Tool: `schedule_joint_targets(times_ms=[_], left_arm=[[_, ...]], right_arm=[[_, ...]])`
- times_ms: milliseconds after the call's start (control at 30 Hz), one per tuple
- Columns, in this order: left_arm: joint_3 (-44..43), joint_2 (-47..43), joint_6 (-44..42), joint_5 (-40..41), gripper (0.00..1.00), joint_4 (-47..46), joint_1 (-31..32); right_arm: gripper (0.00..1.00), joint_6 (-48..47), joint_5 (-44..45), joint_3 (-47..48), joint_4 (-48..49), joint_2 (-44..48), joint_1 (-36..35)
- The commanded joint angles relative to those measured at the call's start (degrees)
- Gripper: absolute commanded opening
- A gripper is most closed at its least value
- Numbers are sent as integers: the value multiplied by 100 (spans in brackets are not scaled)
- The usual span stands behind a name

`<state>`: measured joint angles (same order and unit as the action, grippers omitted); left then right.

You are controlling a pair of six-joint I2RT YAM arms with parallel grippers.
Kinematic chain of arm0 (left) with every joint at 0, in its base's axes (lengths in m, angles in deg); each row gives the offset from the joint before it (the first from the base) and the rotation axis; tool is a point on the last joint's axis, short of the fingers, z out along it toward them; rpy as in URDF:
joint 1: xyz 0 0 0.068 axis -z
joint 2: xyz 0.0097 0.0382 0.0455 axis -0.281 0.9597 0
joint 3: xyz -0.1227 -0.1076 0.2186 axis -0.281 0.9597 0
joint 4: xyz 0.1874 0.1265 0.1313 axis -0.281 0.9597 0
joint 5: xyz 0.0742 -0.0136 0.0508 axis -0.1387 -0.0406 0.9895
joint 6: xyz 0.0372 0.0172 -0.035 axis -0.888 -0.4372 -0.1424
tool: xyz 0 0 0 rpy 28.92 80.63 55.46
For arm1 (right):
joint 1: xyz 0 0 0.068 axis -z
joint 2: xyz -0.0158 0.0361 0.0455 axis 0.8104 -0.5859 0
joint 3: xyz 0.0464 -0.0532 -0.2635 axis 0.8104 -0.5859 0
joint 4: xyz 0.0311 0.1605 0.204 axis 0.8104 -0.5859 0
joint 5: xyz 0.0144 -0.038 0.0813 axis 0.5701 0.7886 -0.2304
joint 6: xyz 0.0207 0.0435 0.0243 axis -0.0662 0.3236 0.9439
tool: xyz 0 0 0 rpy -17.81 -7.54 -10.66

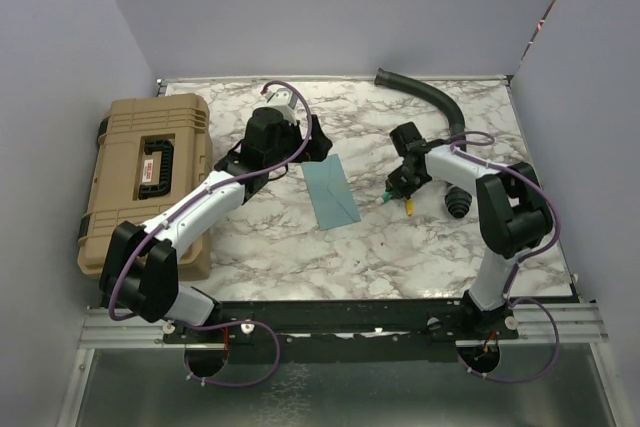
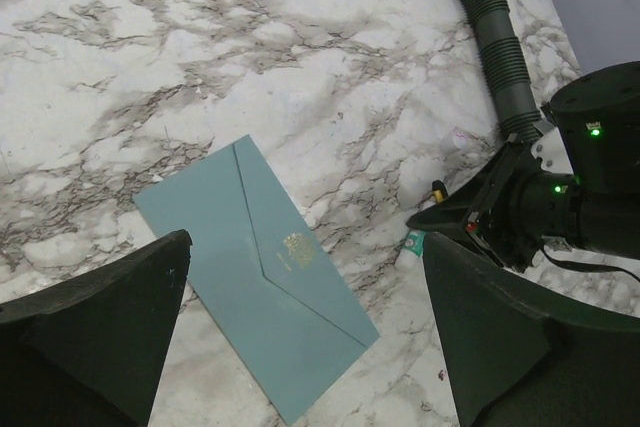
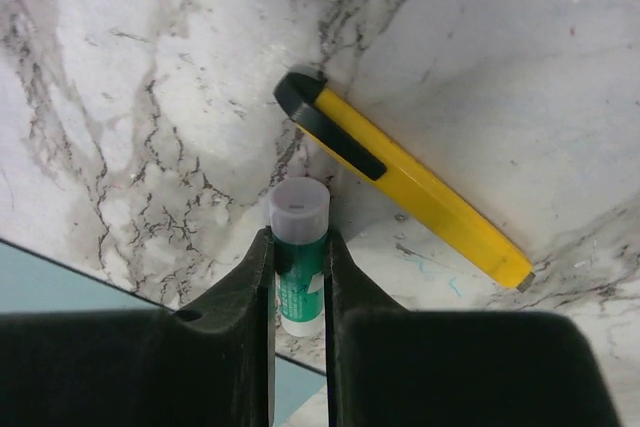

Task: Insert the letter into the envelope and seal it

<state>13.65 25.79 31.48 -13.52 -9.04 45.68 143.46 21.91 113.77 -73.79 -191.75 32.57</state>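
The envelope [image 2: 260,287] is a flat teal paper rectangle lying face-up on the marble worktop [image 2: 330,77], set on a diagonal. Its triangular flap is folded down over the body, the crease lines meeting in a point near the middle, and a small pale gold emblem [image 2: 297,250] sits just by that point. Whether the flap is stuck down I cannot tell. The paper looks smooth, with sharp corners.

The left gripper [image 2: 305,239] hangs over it with its jaws spread wide, holding nothing. From its own camera the envelope lies between and beneath the two dark fingers [image 2: 100,327], touching neither. From above, this gripper is over the envelope's far end.

The right gripper [image 3: 298,237] is just to the right of the envelope, apart from it, a sliver of teal showing at the lower left of its view. Its jaws are drawn narrow, clamped on a green glue stick [image 3: 298,277] whose pale cap pokes out past the fingertips. A yellow utility knife [image 3: 410,182] lies on the marble just beside the cap.
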Motion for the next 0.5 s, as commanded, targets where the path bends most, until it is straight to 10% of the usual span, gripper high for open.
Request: schedule_joint_targets(times_ms=[0, 467], left_arm=[[-61, 194, -50, -726, 99, -267, -1], [-273, 483, 1291, -3297, 84, -2182, -1]], right_arm=[[6, -965, 370, -164, 674, 359, 24], [0, -4241, -3596, -1020, 4725, 2766, 20]])
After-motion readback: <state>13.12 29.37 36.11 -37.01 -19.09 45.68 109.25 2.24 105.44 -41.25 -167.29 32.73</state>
